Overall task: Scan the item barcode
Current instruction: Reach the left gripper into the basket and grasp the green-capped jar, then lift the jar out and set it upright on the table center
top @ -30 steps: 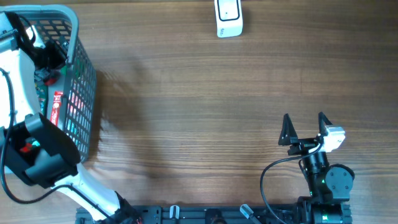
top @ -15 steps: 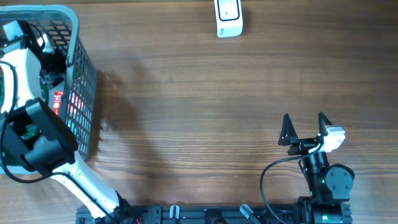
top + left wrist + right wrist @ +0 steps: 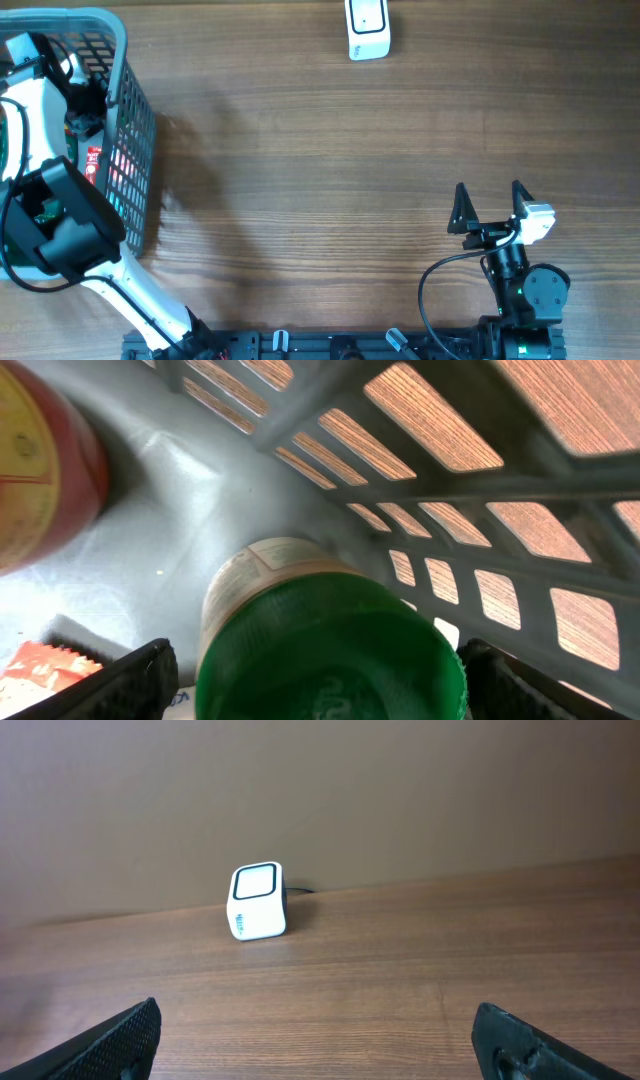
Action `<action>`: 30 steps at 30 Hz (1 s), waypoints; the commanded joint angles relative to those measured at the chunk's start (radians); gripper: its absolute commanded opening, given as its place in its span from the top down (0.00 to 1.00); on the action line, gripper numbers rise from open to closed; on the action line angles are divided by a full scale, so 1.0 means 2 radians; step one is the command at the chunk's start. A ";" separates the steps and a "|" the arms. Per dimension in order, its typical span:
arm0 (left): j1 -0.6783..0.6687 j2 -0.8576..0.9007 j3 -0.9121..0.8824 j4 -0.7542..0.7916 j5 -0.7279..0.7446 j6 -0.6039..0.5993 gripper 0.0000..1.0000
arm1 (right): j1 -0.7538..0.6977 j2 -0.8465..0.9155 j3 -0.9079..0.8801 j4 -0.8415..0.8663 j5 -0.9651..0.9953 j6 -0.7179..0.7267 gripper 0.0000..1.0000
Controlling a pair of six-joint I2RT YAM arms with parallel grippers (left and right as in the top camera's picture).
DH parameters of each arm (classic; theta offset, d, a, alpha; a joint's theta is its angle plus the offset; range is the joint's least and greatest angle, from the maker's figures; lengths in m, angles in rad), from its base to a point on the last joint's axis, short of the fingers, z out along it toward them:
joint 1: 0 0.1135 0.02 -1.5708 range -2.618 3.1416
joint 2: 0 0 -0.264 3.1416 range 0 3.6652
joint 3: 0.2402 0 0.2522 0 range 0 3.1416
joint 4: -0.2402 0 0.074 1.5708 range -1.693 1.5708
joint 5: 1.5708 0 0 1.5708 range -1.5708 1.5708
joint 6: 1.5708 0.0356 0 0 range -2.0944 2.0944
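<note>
Right wrist: wooden table, scanner, wall

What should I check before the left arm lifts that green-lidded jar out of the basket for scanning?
1. Left tool straddles green-lidded jar: ok, one finger on each side of the lid.
2. Firm grip on the jar: cannot tell, contact at the lid edges is unclear.
3. Red can clear of the jar: ok, it lies apart.
4. Barcode located: cannot tell, none shows on the jar.
5. Scanner unobstructed: ok, bare table around it.
6. Right tool out of the way: ok, open, far from the basket.
</note>
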 commanded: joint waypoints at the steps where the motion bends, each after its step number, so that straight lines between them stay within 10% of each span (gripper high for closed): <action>1: -0.003 0.023 0.006 0.001 0.010 0.010 0.16 | 0.002 -0.004 -0.001 0.002 0.003 -0.005 0.00; 8: -0.003 0.035 0.006 -0.002 0.002 0.010 0.17 | 0.002 -0.004 -0.001 0.002 0.003 -0.005 0.00; 17: -0.003 0.031 0.006 -0.014 -0.006 0.010 0.43 | 0.002 -0.004 -0.001 0.002 0.003 -0.005 0.00; 30: -0.003 -0.069 0.007 -0.034 -0.047 0.008 0.39 | 0.002 -0.004 -0.001 0.002 0.003 -0.005 0.00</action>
